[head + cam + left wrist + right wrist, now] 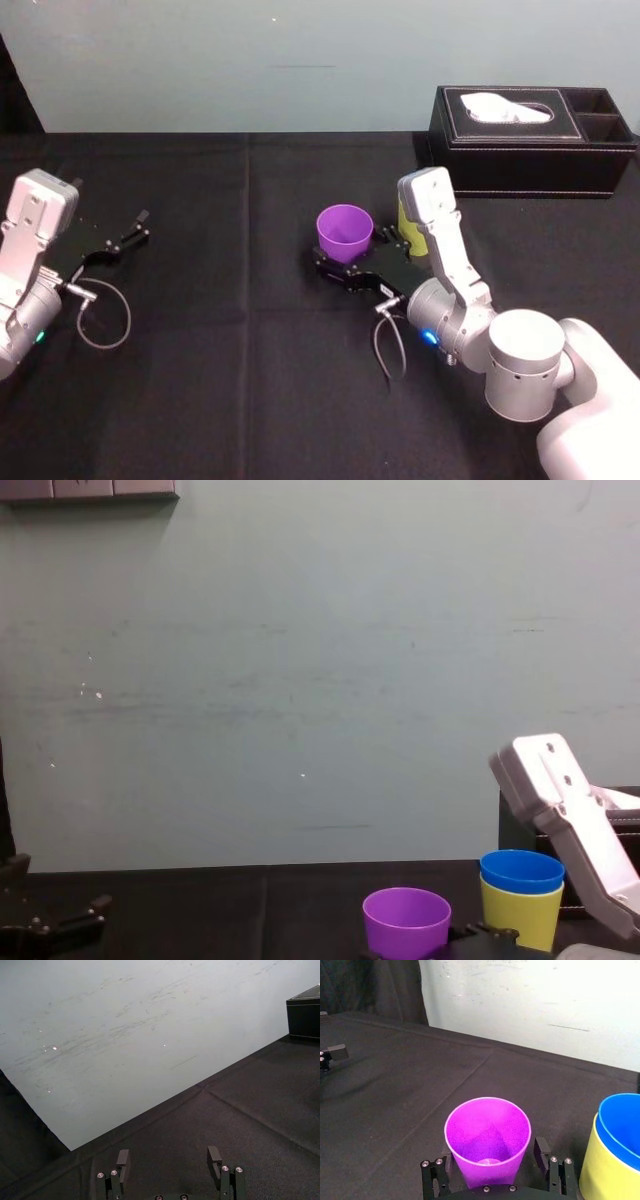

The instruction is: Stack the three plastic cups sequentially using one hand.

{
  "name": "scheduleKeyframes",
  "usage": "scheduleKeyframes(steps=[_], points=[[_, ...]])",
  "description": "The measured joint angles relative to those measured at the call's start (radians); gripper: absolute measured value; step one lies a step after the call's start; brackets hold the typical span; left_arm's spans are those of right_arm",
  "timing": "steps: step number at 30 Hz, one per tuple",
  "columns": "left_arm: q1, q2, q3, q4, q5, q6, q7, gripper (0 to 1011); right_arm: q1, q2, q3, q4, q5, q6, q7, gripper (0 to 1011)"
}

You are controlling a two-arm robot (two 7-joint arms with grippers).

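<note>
Right wrist view: the right gripper (492,1149) straddles the purple cup (487,1135), fingers spread clear of it. The blue cup (620,1125) nests in the yellow-green cup (602,1177). The left gripper (169,1152) is parked, fingers apart.

Brightness: even, fairly bright room light; the pale wall (300,680) glows while the black tablecloth (200,380) swallows it.
Source: from above, going by the sheen on top of the right arm's silver joint (522,345).
Shadows: soft, faint, barely showing on the dark cloth.
Glare: tiny bright specks on the wall; the purple cup (487,1132) is lit vivid inside.
</note>
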Motion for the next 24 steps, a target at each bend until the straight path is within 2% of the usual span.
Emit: scheduleKeyframes(steps=[24], points=[[0.0,0.0,0.0,0.0,0.0,0.0,0.0,1011,0.014,-0.017,0.0,0.022,-0.006,-0.016,0.008,1003]])
